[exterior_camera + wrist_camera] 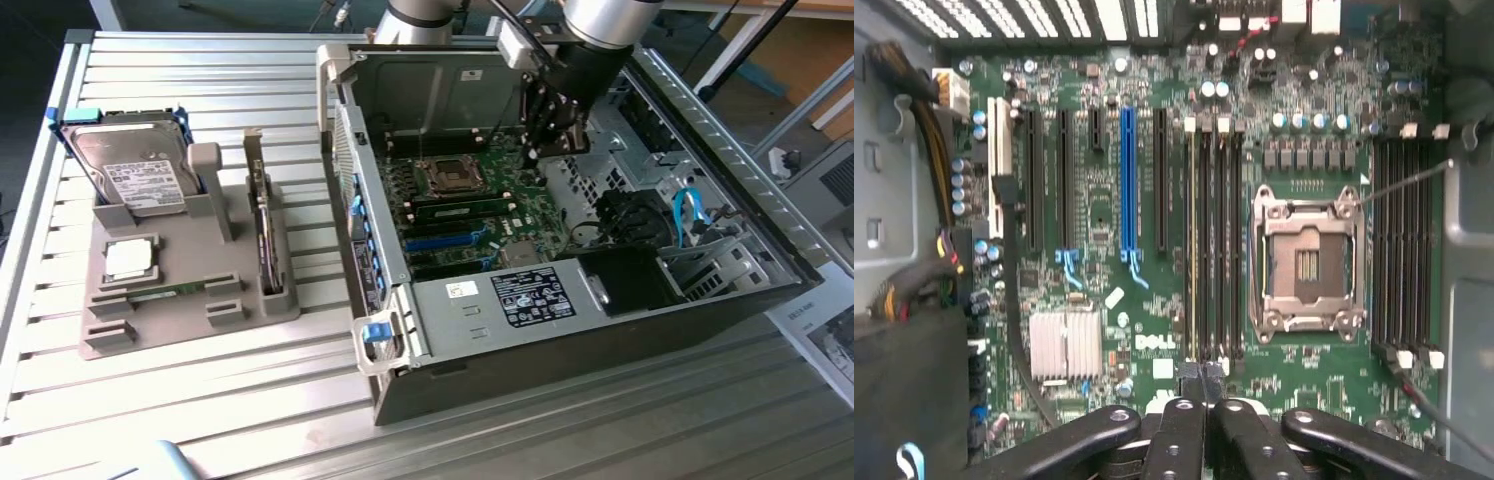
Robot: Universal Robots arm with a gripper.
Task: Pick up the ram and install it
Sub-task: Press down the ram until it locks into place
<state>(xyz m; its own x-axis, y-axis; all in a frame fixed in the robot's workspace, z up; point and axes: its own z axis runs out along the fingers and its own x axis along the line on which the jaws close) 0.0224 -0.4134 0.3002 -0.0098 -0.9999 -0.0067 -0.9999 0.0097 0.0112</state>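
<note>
Ram (465, 210) (1191, 250): thin flat green stick, dark chips on side. Stands on edge in long black slot (461, 200) on bumpy green board (523, 195), middle of exterior frame, inside open metal case (441, 85). Long way runs across frame, left to right, side by side with other black slots and blue slot (447, 241).

Gripper (539, 150) (1204, 385): black, jointed, angular. Jaws pressed tight together, pinching nothing (cannot tell if tips touch ram). Hangs upper middle of exterior frame, just right of shiny square socket (454, 177).
</note>
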